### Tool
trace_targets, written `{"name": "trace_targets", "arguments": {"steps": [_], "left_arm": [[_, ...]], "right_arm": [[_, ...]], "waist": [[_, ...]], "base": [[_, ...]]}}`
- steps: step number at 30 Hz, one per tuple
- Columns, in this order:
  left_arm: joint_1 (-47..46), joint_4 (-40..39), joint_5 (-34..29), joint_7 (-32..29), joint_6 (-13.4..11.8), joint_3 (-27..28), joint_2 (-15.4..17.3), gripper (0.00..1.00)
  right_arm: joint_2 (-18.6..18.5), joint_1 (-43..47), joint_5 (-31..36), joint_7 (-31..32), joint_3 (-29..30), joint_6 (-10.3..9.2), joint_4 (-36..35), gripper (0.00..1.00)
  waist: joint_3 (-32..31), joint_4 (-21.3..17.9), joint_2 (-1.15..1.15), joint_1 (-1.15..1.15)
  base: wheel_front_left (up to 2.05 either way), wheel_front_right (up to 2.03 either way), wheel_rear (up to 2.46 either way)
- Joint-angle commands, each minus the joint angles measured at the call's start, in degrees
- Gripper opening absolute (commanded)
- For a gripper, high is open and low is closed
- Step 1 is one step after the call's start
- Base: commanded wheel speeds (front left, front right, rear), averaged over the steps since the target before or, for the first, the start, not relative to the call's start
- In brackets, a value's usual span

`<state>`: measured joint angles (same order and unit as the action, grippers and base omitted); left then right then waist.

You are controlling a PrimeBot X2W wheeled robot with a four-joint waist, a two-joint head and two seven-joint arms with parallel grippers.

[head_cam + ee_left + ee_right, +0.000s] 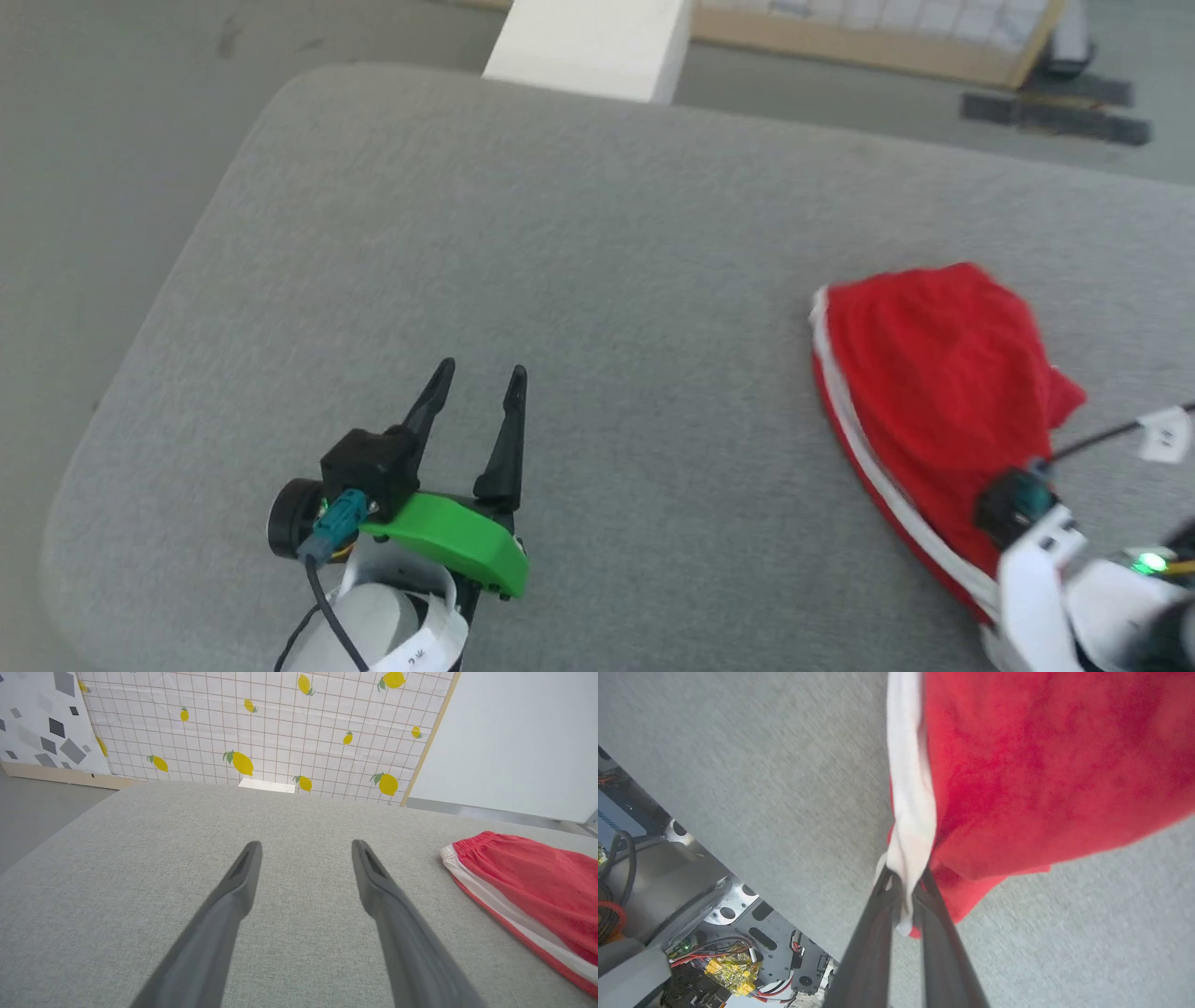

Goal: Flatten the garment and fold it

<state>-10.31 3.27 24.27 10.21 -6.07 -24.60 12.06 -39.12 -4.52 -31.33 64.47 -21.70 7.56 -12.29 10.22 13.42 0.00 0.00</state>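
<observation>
Shorts (934, 373) of bright red lie bunched on the grey worktop (607, 233), your right hand (903, 882) pinching their white-striped edge, your left hand (482, 369) spread wide, well apart from them.

A wide stretch of the grey cushioned tabletop (579, 233) is lying bare ahead of the left gripper (482, 369) and to its right, giving free passage across to the garment (934, 373). That bunched red heap is blocking the right side, with the right gripper (906, 877) pinching its white-striped edge. A white block (593, 42) is standing just beyond the far edge.
</observation>
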Motion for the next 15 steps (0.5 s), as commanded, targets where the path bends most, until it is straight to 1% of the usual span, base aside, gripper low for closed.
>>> {"name": "trace_targets", "arguments": {"steps": [1, 4, 6, 7, 15], "left_arm": [[0.5, -0.1, 0.4, -0.1, -0.2, 0.0, 0.0, 1.00], [0.7, -0.3, 0.7, -0.3, -0.3, -0.3, -0.2, 1.00], [0.7, -0.4, 0.8, -0.4, -0.2, -0.5, -0.2, 1.00], [0.8, -0.5, 0.8, -0.5, -0.2, -0.6, -0.2, 1.00], [1.4, -0.8, 1.3, -1.1, -0.4, -0.4, 0.7, 1.00]], "right_arm": [[-0.7, 2.2, -0.7, 0.8, 1.1, -0.08, -0.5, 0.00], [-1.9, 6.1, -0.6, 1.3, 3.2, -0.08, -1.1, 0.00], [-1.1, 7.3, -0.1, -0.2, 4.4, -0.08, -1.3, 0.00], [-0.4, 7.4, 0.4, -1.6, 5.0, -0.08, -1.5, 1.00], [8.9, 4.8, 1.4, -14.4, 13.0, -0.08, -2.9, 1.00]], "waist": [[-3.2, -3.2, 0.00, 0.00], [-3.1, -3.4, 0.00, 0.00], [-3.0, -3.6, 0.00, 0.00], [-2.9, -3.8, 0.00, 0.00], [-4.7, -6.3, 0.00, 0.00]], "base": [[0.00, 0.00, 0.00], [0.00, 0.00, 0.00], [0.00, 0.00, 0.00], [0.00, 0.00, 0.00], [0.00, 0.00, 0.00]]}}
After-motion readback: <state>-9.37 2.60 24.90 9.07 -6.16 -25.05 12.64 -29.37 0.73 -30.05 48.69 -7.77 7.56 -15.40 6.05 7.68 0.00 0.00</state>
